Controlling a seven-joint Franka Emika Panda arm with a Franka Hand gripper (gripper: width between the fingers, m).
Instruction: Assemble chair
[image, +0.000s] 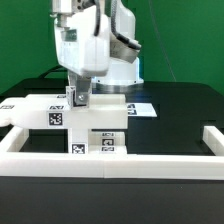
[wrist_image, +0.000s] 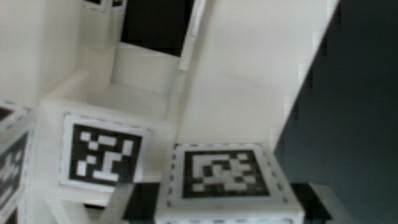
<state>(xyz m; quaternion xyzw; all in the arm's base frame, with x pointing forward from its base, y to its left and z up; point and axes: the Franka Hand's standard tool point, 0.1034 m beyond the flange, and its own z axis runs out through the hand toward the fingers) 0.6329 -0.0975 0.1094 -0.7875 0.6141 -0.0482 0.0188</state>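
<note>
The chair parts (image: 95, 112) look like matt white plastic, smooth-faced, with flat black-and-white printed tags (wrist_image: 222, 174) that resemble paper stickers. The robot arm (image: 95, 40) has a glossy white shell that catches the light. The worktop (image: 180, 110) looks black, dull and even.

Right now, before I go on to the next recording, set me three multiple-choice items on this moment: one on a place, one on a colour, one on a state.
1. Where is the gripper in the exterior view?
A. Down at the white chair parts
B. High above the bare table
C. Beyond the border rail

2. What colour is the table surface?
A. Red
B. Black
C. Yellow

3. How do the jaws stand?
A. Wide open over nothing
B. Out of sight
C. Shut on a tagged chair part

Answers: 1 A, the fingers reach down among the tagged white blocks. 2 B, black shows around the parts. 3 C, the wrist view shows the pads at either side of the tagged block.
</note>
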